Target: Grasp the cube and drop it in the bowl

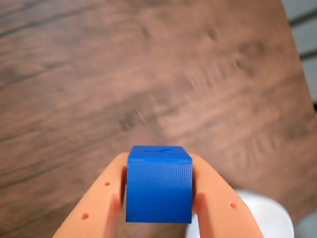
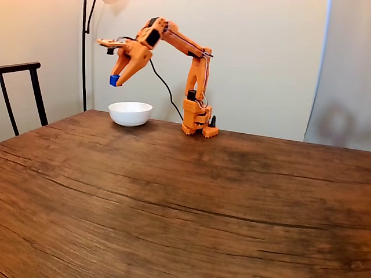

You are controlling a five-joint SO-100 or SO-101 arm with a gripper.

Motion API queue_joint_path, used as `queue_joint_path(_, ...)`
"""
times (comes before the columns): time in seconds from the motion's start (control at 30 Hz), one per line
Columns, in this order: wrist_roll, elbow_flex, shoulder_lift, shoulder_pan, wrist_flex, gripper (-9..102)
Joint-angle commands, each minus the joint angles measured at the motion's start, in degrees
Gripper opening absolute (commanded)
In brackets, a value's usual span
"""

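In the wrist view the blue cube (image 1: 159,183) is clamped between my two orange fingers (image 1: 101,203), so my gripper (image 1: 159,198) is shut on it. The fixed view shows the cube (image 2: 114,80) held high in the air by my gripper (image 2: 115,81), above and a little left of the white bowl (image 2: 130,113). The bowl stands on the wooden table near the arm's base. In the wrist view a part of the bowl (image 1: 270,218) shows at the bottom right, below the fingers.
The orange arm base (image 2: 197,119) stands at the table's far edge, right of the bowl. A dark chair (image 2: 23,92) and a lamp pole (image 2: 84,52) stand beyond the table at the left. The wooden tabletop (image 2: 185,197) stretches wide toward the camera.
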Motion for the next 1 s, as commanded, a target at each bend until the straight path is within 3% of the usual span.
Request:
queue_joint_path(0.0, 1.3, -2.4, 3.2, 5.4, 2.2, 8)
queue_joint_path(0.33, 1.8, -1.9, 3.2, 23.8, 7.4, 8)
queue_joint_path(0.7, 9.4, 2.1, 2.3, 39.6, 8.0, 8)
queue_joint_path(0.97, 14.2, 11.7, 2.5, 44.0, 4.0, 8)
